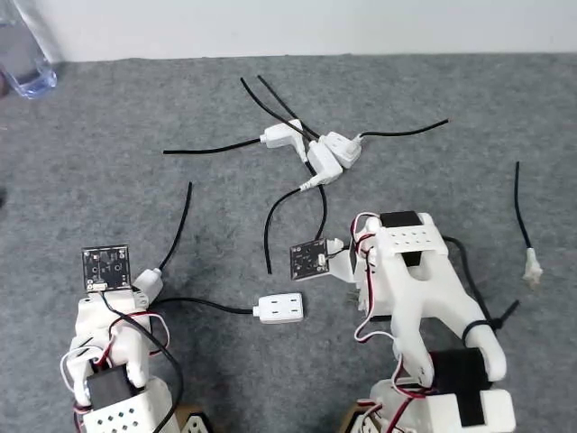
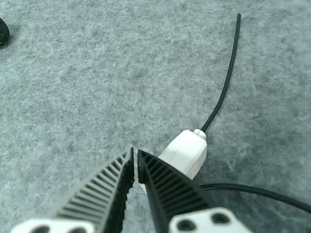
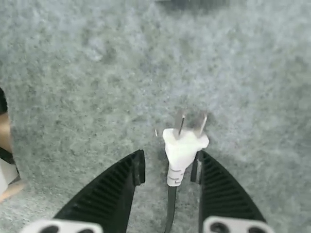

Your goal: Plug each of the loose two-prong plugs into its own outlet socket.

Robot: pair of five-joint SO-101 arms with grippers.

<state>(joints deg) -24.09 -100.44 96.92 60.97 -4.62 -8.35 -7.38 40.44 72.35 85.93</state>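
A white two-prong plug (image 3: 184, 142) lies on the grey carpet with its prongs pointing away from the wrist. My right gripper (image 3: 169, 156) is open, its fingers on either side of the plug body. In the high view this plug (image 1: 335, 244) is beside the right arm's camera board. My left gripper (image 2: 135, 158) is shut on nothing. A white plug body (image 2: 186, 151) with a black cord lies against one of its fingers. A white outlet socket block (image 1: 279, 308) lies between the two arms. Another loose plug (image 1: 532, 268) lies at the far right.
A cluster of white plugs and connectors (image 1: 317, 152) with black cords lies on the carpet beyond the arms. A clear bottle (image 1: 22, 63) stands at the back left corner. A pale wall runs along the carpet's far edge.
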